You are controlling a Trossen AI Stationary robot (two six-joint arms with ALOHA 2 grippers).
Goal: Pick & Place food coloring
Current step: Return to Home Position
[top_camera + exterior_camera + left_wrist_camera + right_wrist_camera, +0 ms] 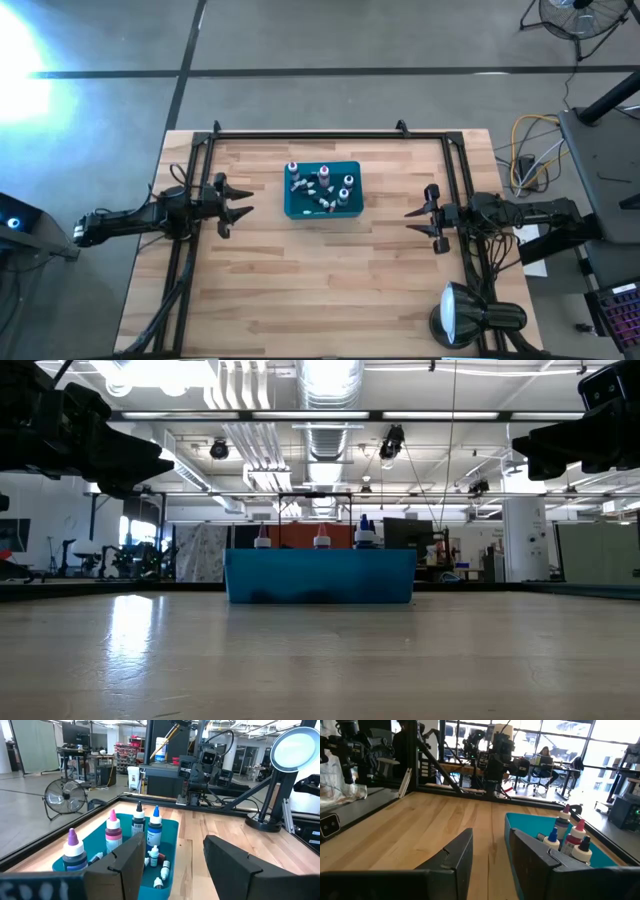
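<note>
At the left of the light wooden surface (pixel 330 290), the left gripper (pixel 238 205) hovers, fingers spread and empty. Mid-surface, the teal rectangular plastic bin (pixel 300 211) holds the small whitish food coloring bottles (pixel 323 182), some upright, some lying. Right of it, the right gripper (pixel 415 220) hovers, fingers apart, empty.

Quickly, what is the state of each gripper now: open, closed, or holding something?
Left gripper: open, holding nothing.
Right gripper: open, holding nothing.
</note>
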